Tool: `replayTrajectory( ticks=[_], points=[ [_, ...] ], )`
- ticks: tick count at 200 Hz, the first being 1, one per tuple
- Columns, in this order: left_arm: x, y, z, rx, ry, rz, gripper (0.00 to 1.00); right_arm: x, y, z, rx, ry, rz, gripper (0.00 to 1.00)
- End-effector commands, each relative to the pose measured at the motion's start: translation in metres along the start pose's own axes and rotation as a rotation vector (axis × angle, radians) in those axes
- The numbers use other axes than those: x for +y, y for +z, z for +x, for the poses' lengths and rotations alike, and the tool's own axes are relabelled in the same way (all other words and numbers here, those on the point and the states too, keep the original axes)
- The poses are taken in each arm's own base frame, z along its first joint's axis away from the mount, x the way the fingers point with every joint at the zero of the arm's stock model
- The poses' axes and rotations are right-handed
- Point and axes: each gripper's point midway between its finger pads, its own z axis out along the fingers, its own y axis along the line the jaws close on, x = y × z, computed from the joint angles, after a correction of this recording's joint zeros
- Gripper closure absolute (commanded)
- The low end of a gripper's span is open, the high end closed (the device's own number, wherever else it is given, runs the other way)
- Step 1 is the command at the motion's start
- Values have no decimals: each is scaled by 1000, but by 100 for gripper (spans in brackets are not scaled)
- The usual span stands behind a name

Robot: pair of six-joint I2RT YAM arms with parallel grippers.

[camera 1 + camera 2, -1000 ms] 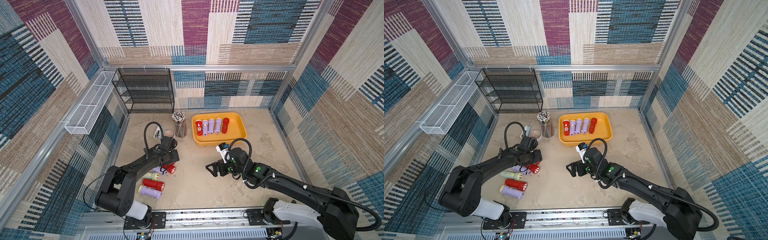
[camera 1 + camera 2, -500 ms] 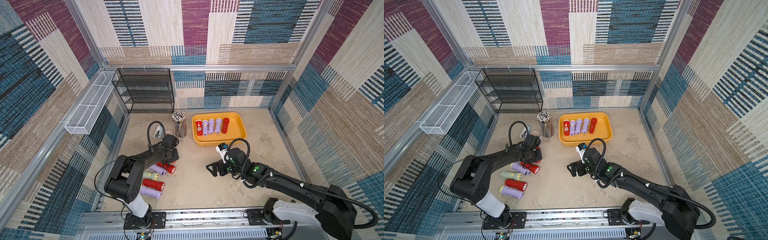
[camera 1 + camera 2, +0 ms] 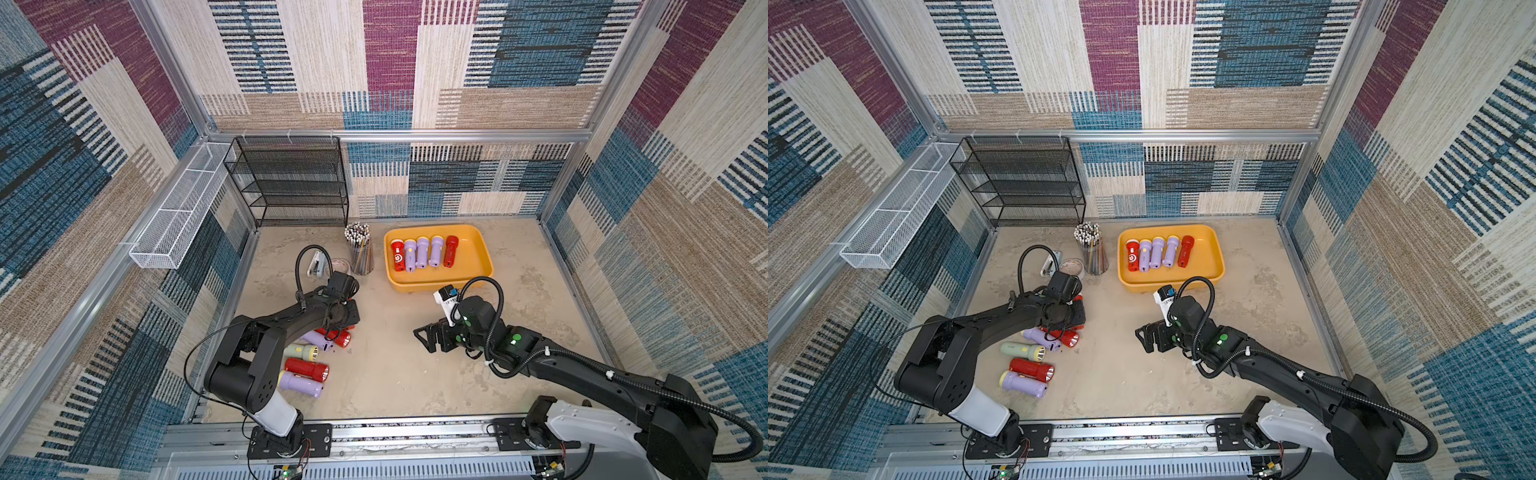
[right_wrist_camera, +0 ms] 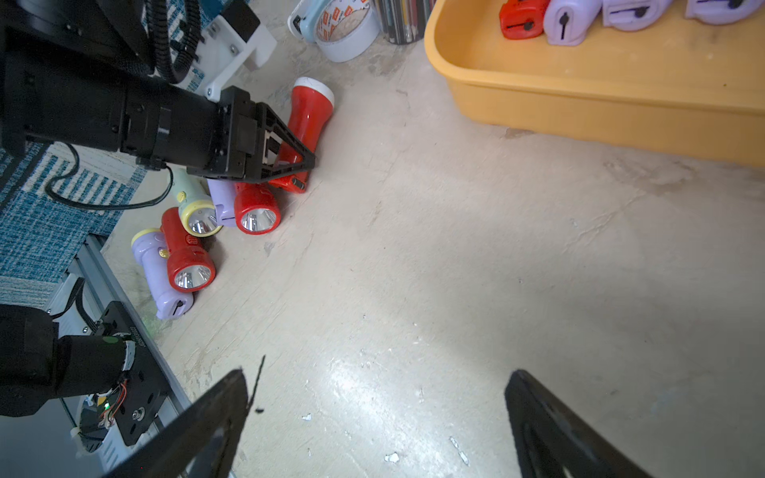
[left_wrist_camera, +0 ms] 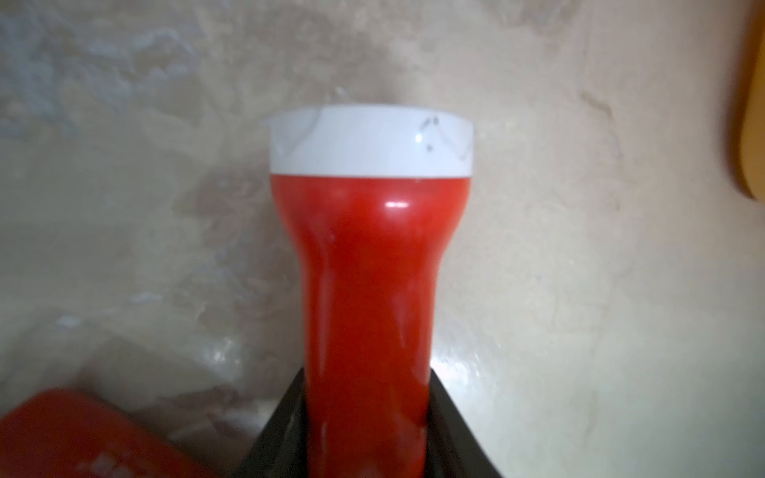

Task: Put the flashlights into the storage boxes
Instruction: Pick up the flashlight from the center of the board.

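My left gripper [image 5: 366,414] is shut on the body of a red flashlight [image 5: 368,269] with a white head, low over the floor; the right wrist view shows this grip [image 4: 289,161] too. In both top views the left gripper [image 3: 345,311] [image 3: 1073,311] covers most of that torch. Beside it lie several loose flashlights: red [image 3: 338,337], lavender [image 3: 299,384], pale green [image 3: 301,352]. The yellow storage box [image 3: 478,266] [image 3: 1208,257] holds several flashlights [image 3: 422,251] in a row. My right gripper [image 3: 424,338] [image 4: 381,385] stands open and empty mid-floor.
A cup of pencils [image 3: 359,253] and a tape roll [image 3: 338,264] stand left of the box. A black mesh rack [image 3: 291,183] is at the back wall. A white wire basket [image 3: 178,216] hangs on the left wall.
The left gripper has closed on the red flashlight at the far end of the loose pile. The right arm has stayed where it was.
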Motion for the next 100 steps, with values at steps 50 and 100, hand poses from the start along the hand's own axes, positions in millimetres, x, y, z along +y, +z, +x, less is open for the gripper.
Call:
replayTrajectory(
  ticks=[50, 100],
  points=[
    [-57, -30, 16, -24, 81, 95, 72, -4, -21, -6, -50, 34, 31, 0],
    [-130, -61, 24, -57, 220, 158, 72, -11, -37, -4, -72, 45, 63, 1]
  ],
)
